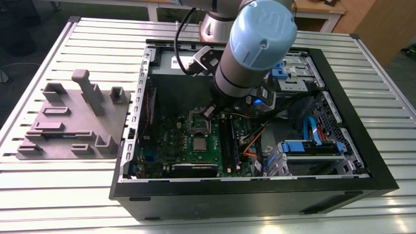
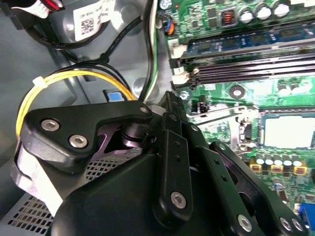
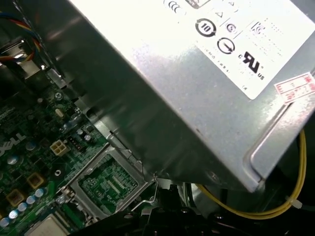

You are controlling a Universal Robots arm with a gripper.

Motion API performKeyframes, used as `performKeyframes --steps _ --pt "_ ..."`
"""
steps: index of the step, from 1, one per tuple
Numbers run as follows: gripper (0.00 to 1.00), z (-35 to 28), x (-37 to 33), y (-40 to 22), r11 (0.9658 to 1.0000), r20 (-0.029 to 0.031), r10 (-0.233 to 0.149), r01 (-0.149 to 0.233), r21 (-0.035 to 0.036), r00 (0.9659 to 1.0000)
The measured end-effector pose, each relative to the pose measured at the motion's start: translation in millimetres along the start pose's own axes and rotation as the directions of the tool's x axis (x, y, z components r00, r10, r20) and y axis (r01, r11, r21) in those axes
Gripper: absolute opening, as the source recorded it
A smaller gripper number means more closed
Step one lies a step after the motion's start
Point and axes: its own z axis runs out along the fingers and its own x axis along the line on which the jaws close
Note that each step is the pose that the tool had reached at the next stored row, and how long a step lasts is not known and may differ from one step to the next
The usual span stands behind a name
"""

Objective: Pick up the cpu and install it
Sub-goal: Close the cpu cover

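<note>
Metal-topped cpu point(image 1: 198, 142): lies on the motherboard point(image 1: 175, 141), in the socket point(image 1: 198, 120).
Handling: likely light, stiff, fragile; hold its edges.
Gripper point(image 1: 209, 113): closed.

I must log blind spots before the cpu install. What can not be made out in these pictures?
- cpu, first wrist view: cut off by the picture edge.
- Socket, second wrist view: cut off by the edge.
- Motherboard, exterior view: the arm hides part of it.
</note>
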Motion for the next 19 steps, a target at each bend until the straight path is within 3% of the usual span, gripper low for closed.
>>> performKeyframes --steps 2,8,16,19 --pt "0.10 1.5 0.3 -0.3 1.0000 0.0055 0.000 0.000 -0.0051 1.0000" --pt "0.10 5.9 1.0 -1.6 1.0000 0.0044 0.000 0.000 -0.0045 1.0000" --pt "0.10 5.8 1.8 -0.5 0.9998 -0.0200 0.002 -0.001 0.0198 0.9998" --pt "0.10 4.3 1.8 0.2 0.9997 -0.0237 0.002 -0.002 0.0233 0.9997"
